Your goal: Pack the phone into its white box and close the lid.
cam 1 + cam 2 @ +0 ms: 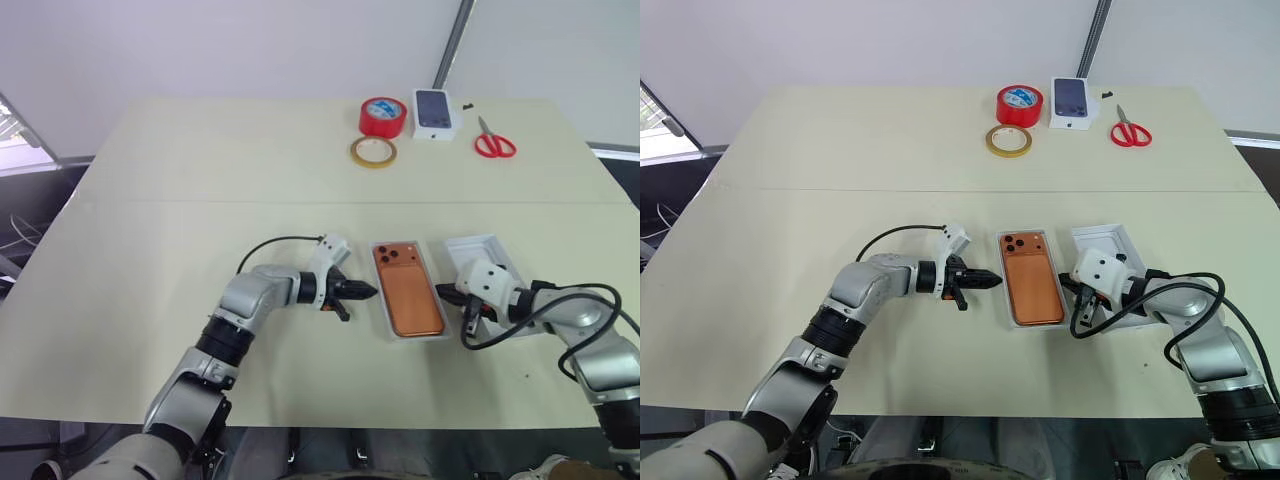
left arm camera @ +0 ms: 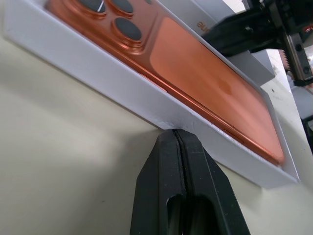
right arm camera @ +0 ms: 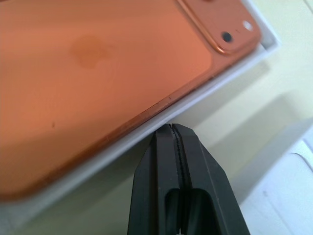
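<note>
The orange phone (image 1: 408, 290) lies back up in the shallow white box (image 1: 418, 339) at the middle of the table, its camera cluster at the far end. My left gripper (image 1: 368, 292) is shut, and its tip meets the box's left wall (image 2: 122, 83). From the other side my right gripper (image 1: 442, 293) is shut too, with its tip against the right wall (image 3: 205, 93). The white lid (image 1: 478, 248) lies just right of the box, hollow side up, partly covered by my right hand.
At the table's far side sit a red tape roll (image 1: 382, 116), a yellowish tape ring (image 1: 373, 152), a small white box printed with a dark phone (image 1: 436, 113) and red scissors (image 1: 494, 145). The table's front edge runs close below both arms.
</note>
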You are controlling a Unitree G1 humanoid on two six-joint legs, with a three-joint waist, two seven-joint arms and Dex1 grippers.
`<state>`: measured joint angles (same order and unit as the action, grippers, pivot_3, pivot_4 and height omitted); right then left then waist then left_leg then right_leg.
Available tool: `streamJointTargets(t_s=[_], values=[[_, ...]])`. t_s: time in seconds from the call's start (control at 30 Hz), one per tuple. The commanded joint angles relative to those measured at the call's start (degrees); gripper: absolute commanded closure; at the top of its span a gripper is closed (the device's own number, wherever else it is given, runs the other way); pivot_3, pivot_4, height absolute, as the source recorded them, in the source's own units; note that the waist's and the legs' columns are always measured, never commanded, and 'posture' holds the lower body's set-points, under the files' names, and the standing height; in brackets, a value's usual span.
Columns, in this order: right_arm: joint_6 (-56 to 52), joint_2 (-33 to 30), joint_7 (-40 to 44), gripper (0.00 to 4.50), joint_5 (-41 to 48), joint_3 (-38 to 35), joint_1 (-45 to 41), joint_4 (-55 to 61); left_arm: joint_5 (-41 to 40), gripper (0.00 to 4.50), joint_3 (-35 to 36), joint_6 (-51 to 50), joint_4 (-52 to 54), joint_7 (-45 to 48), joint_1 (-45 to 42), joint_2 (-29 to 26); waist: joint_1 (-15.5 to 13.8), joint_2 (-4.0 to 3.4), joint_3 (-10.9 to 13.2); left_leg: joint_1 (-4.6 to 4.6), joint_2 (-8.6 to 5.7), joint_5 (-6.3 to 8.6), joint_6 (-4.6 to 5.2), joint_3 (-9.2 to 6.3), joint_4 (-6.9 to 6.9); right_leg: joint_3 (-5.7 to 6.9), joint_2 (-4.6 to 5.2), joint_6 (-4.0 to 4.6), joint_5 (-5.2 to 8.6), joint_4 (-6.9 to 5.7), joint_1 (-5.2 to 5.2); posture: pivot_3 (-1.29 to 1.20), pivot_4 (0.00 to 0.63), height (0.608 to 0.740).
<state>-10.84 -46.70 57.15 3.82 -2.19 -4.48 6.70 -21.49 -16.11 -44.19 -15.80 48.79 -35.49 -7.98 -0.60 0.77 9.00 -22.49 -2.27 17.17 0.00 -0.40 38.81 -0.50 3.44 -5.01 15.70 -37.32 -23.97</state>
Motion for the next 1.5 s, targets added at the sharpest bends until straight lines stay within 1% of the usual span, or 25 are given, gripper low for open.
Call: streamJointTargets(t_s=[0.03, 0.17, 0.23, 0.3, 0.43, 0.63, 0.77, 0.9, 1.03, 1.1, 1.2, 1.27, 1.3, 1.33, 1.4, 1.43, 1.47, 1.5], values=[[1.09, -0.23, 1.41, 4.50, 2.54, 0.22, -0.36, 4.19, 0.90, 4.47, 1.88, 2.60, -1.55, -1.07, -1.52, 0.49, 0.13, 0.00, 0.00, 0.00, 0.01, 0.01, 0.02, 0.00, 0.02, 0.00, -0.01, 0.00, 0.00, 0.00, 0.01, 0.00, 0.150, 0.740], [-0.93, -0.62, 2.86, 4.50, 4.18, 0.33, -0.94, 4.56, 0.81, 4.47, 1.72, 2.79, -0.34, -0.85, -0.59, 1.09, -0.03, 0.00, 0.00, 0.01, 0.02, 0.17, 0.28, 0.00, 0.07, 0.00, -0.02, 0.00, 0.00, -0.05, 0.02, 0.00, 0.150, 0.740], [2.58, -0.17, -0.76, 4.50, 0.06, 0.83, -3.26, 1.59, 0.26, 4.47, 1.71, 2.04, 0.88, -0.82, -0.02, 1.36, 0.07, 0.00, 0.00, 0.00, 0.02, 0.16, 0.28, 0.00, 0.09, 0.00, -0.01, 0.00, 0.00, -0.06, 0.02, 0.00, 0.150, 0.740], [3.49, -0.48, -0.85, 4.50, -0.80, 1.33, -4.28, -0.17, 0.17, 4.47, 1.49, 1.44, 1.55, -0.82, 0.59, 1.39, 0.05, -0.01, 0.00, 0.00, 0.02, 0.16, 0.27, 0.01, 0.11, -0.01, -0.01, 0.00, 0.00, -0.07, 0.01, 0.00, 0.150, 0.740], [4.29, -0.61, 0.14, 4.50, -0.50, 1.83, -5.06, -1.28, 0.21, 4.47, 1.43, 0.87, 2.64, -0.78, 1.17, 1.26, -0.12, -0.01, 0.00, 0.00, 0.02, 0.04, 0.05, 0.01, 0.12, -0.01, -0.01, 0.00, 0.00, -0.08, 0.02, 0.00, 0.150, 0.740], [3.72, -0.59, 0.38, 4.50, -0.12, 1.55, -4.95, -1.31, 0.53, 4.47, 2.99, 1.26, 1.40, -1.09, -0.20, 0.84, -0.11, -0.01, 0.00, -0.01, 0.02, 0.05, 0.08, 0.01, 0.15, -0.01, -0.01, 0.00, 0.00, -0.07, 0.03, 0.00, 0.150, 0.740], [5.01, -2.25, 0.22, 4.50, -0.94, 0.23, -4.04, -1.95, 0.39, 4.47, 3.28, 1.26, 2.96, -0.38, -0.05, -0.95, -0.07, -0.01, 0.00, -0.01, 0.02, 0.05, 0.08, 0.01, 0.15, -0.01, -0.01, 0.00, 0.00, -0.08, 0.03, 0.00, 0.150, 0.740], [6.89, -4.29, -0.06, 4.50, -1.02, -1.32, -3.38, -4.12, -0.68, 4.47, 3.40, -0.80, 6.84, 1.60, 1.02, -4.42, 0.02, -0.01, 0.00, -0.01, 0.02, 0.05, 0.08, 0.01, 0.15, -0.01, -0.01, 0.00, 0.00, -0.08, 0.02, 0.00, 0.150, 0.740], [7.87, -5.59, -0.90, 4.50, -1.21, -1.92, -2.87, -5.75, -0.71, 4.47, 4.70, 1.13, 9.62, 2.53, 2.04, -8.06, -0.05, -0.01, 0.00, -0.01, 0.03, 0.05, 0.07, 0.01, 0.15, -0.01, -0.01, 0.00, 0.00, -0.08, 0.03, 0.00, 0.150, 0.740], [9.61, -4.78, -3.11, 4.50, -2.56, -1.65, -3.64, -7.32, -1.30, 4.47, 6.44, 2.24, 10.18, 2.91, 1.96, -9.33, -0.06, -0.01, 0.00, -0.01, 0.03, 0.05, 0.07, 0.01, 0.16, -0.01, -0.01, 0.00, 0.00, -0.09, 0.03, 0.00, 0.150, 0.740], [8.83, -4.15, -4.27, 4.50, -2.72, -1.32, -4.61, -8.52, -1.25, 4.47, 8.29, 5.41, 10.67, 3.39, 2.18, -11.10, 0.00, -0.02, 0.00, -0.01, 0.03, 0.05, 0.07, 0.02, 0.17, -0.01, 0.00, 0.00, 0.00, -0.08, 0.03, 0.00, 0.150, 0.740], [3.41, -4.18, -1.40, 4.50, 2.58, -3.08, -4.12, -6.64, -2.40, 4.47, 9.76, 5.67, 11.20, 4.99, 2.65, -13.01, -0.03, -0.02, 0.00, -0.01, 0.03, 0.05, 0.07, 0.02, 0.17, -0.01, 0.00, 0.00, 0.00, -0.09, 0.03, 0.00, 0.150, 0.740], [1.69, -4.33, -0.38, 3.97, 4.56, -3.94, -3.87, -5.94, -3.14, 3.96, 10.47, 5.48, 11.19, 5.99, 2.75, -13.81, -0.01, -0.03, 0.00, -0.01, 0.04, 0.05, 0.07, 0.02, 0.17, -0.01, -0.01, 0.00, 0.00, -0.09, 0.03, 0.00, 0.150, 0.740], [1.22, -4.76, 0.14, 3.69, 5.32, -4.48, -3.44, -5.48, -3.46, 3.70, 10.87, 5.88, 11.27, 6.98, 3.08, -14.74, 0.00, -0.03, 0.01, -0.01, 0.04, 0.05, 0.07, 0.02, 0.17, -0.01, -0.01, 0.00, 0.00, -0.09, 0.03, 0.00, 0.150, 0.740], [0.52, -5.17, -0.56, 2.73, 5.96, -5.95, -2.83, -4.66, -3.45, 2.76, 11.46, 9.43, 12.47, 9.80, 4.66, -17.09, 0.02, -0.03, 0.01, -0.01, 0.04, 0.06, 0.08, 0.02, 0.17, -0.01, 0.00, 0.00, 0.00, -0.09, 0.03, 0.00, 0.150, 0.740], [-0.75, -4.65, -1.31, 2.17, 7.16, -7.14, -2.87, -3.52, -3.88, 2.19, 11.99, 10.52, 13.39, 11.06, 5.50, -18.23, 0.03, -0.03, 0.01, -0.01, 0.04, 0.06, 0.09, 0.02, 0.17, -0.01, 0.00, 0.00, 0.00, -0.09, 0.03, 0.00, 0.150, 0.740], [-1.75, -4.11, -2.50, 1.70, 7.68, -8.08, -3.08, -2.71, -4.14, 1.71, 12.37, 11.57, 14.09, 11.91, 6.12, -18.99, 0.03, -0.05, 0.01, -0.01, 0.05, 0.07, 0.09, 0.02, 0.17, -0.01, 0.00, 0.00, 0.00, -0.08, 0.03, 0.00, 0.150, 0.740], [-4.73, -3.40, -4.13, 1.25, 8.64, -9.05, -3.54, -1.73, -4.32, 1.26, 13.12, 14.05, 14.94, 12.91, 6.91, -19.58, 0.02, -0.06, 0.02, -0.01, 0.05, 0.07, 0.09, 0.02, 0.16, -0.01, 0.01, 0.00, 0.00, -0.08, 0.03, 0.00, 0.150, 0.740]])
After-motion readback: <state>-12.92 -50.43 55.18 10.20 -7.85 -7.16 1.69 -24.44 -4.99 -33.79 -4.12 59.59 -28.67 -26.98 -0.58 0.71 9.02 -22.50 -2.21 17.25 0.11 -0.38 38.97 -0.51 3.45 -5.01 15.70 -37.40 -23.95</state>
